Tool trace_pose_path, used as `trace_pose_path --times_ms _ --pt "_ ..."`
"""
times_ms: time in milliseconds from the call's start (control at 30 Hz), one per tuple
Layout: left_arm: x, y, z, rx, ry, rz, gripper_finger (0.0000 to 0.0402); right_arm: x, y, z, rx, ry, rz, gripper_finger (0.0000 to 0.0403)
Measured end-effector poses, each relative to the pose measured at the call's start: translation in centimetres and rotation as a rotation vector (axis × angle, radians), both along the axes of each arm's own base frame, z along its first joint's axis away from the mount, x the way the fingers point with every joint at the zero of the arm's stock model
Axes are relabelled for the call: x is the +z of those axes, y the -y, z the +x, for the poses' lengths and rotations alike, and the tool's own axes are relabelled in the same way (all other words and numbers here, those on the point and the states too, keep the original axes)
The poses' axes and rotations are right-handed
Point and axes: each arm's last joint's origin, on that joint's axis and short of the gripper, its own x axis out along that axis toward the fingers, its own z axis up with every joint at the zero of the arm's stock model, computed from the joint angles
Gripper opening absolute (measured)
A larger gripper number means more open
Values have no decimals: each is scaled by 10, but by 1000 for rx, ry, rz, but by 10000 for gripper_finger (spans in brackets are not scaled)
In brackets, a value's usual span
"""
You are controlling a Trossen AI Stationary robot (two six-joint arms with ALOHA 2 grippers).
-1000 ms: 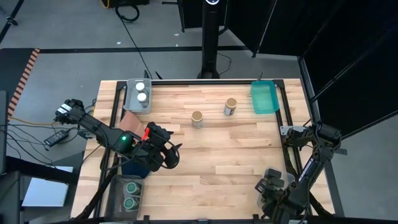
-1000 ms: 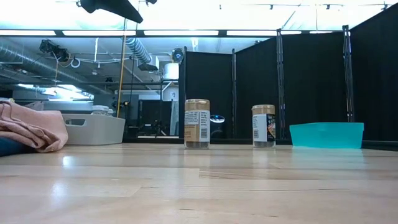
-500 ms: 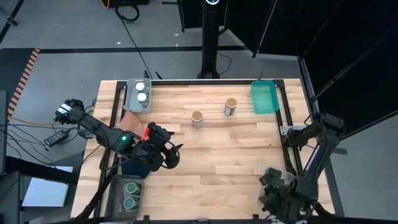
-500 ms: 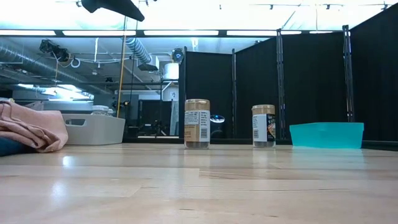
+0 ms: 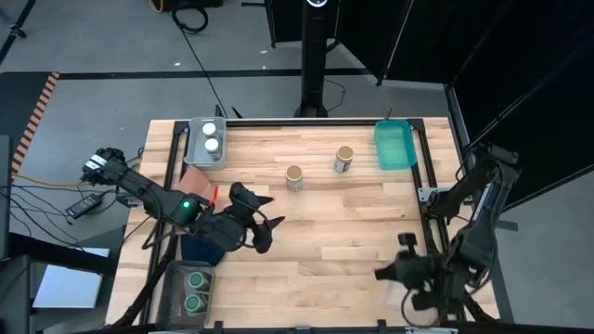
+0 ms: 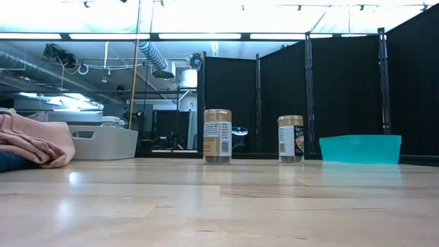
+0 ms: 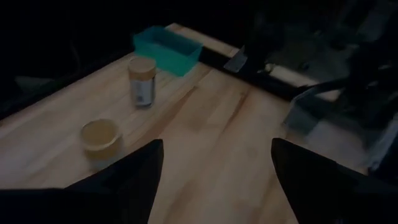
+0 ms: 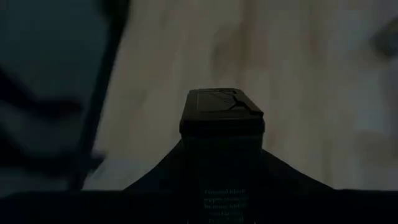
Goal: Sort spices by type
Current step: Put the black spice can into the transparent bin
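Note:
Two tan-lidded jars (image 5: 295, 177) (image 5: 344, 160) stand upright on the wooden table, also seen in the low view (image 6: 218, 136) (image 6: 291, 138). Two white-lidded jars (image 5: 210, 137) sit in a grey bin at the far left. Two green-lidded jars (image 5: 193, 289) sit in a bin at the near left. My right gripper (image 5: 388, 272) hangs above the near right of the table, shut on a small black tin (image 8: 221, 118). My left gripper (image 5: 263, 229) stands open over the left middle of the table, with nothing between its fingers (image 7: 140, 171). My right gripper pinches the black tin between its two fingers, by the lower part of its sides (image 8: 221, 186). The tin's lidded end (image 8: 221, 102) points away from the wrist. The tin is lifted clear of the table.
A teal tray (image 5: 394, 146) lies at the far right. A brown cloth (image 5: 197, 178) and a navy cloth (image 5: 200, 249) lie by the left arm. A grey bin (image 7: 305, 115) stands at the table's right edge. Bare wood (image 5: 343, 223) lies between the grippers.
My right gripper has risen from the near right corner with the black tin, rolling its wrist and swinging toward the table's left. My left gripper has tipped upward a little and stays open.

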Motion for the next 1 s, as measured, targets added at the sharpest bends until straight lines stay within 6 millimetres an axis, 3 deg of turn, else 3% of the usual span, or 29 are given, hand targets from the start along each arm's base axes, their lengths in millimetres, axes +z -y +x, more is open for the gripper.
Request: trace_pose_path --times_ms 233,367,600,733,1000 --pt "16 -9 19 -157 133 -73 303 19 29 25 -175 257 -91 124" --pt "21 -15 32 -252 203 -91 301 23 39 47 -195 316 -123 124" --pt "7 -22 53 -336 182 -112 300 31 46 83 -207 437 -123 124" --pt "2 -19 62 -369 198 -33 300 41 48 95 -201 539 -101 124" --pt "16 -14 65 -416 326 95 300 55 48 101 -190 646 -87 125"
